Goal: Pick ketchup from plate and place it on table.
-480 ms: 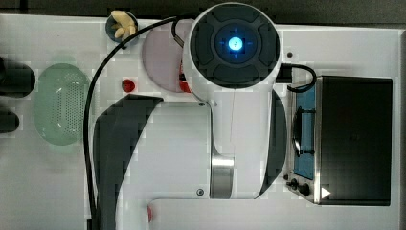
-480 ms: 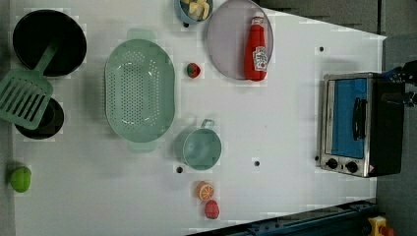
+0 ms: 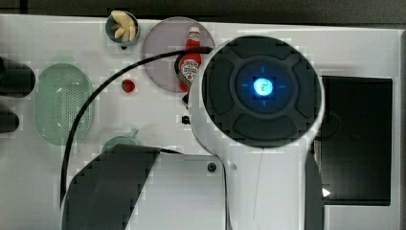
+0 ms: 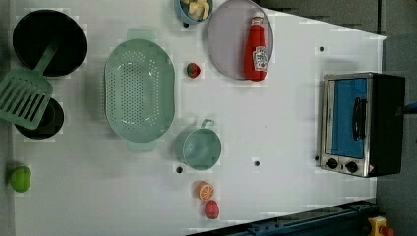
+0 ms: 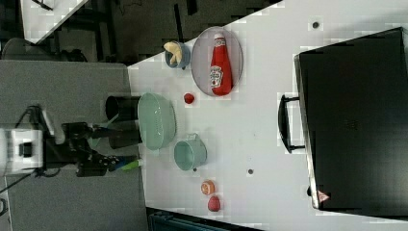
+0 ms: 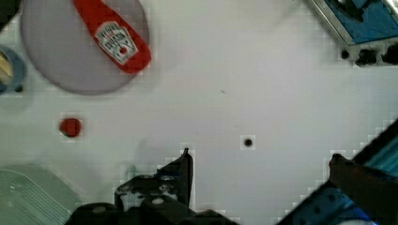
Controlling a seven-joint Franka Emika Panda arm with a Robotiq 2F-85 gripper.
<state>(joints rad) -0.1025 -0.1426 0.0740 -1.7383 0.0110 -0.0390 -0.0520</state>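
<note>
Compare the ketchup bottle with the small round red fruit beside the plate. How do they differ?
The ketchup is long, with a white cap and a label; the red fruit is small, round and plain. The ketchup lies flat on the plate; the fruit sits on the table. Both are red.

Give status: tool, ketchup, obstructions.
Tool open, empty, above bare table. Red ketchup squeeze bottle lying on pale lilac round plate. Nothing blocking.

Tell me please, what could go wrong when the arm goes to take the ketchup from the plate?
1. The ketchup lies flat on the plate; its round body may roll or slide out when the open gripper closes.
2. It lies near the plate's rim, so a finger might catch the rim and tip or push the plate.
3. The small bowl stands close beside the plate and could get bumped.
</note>
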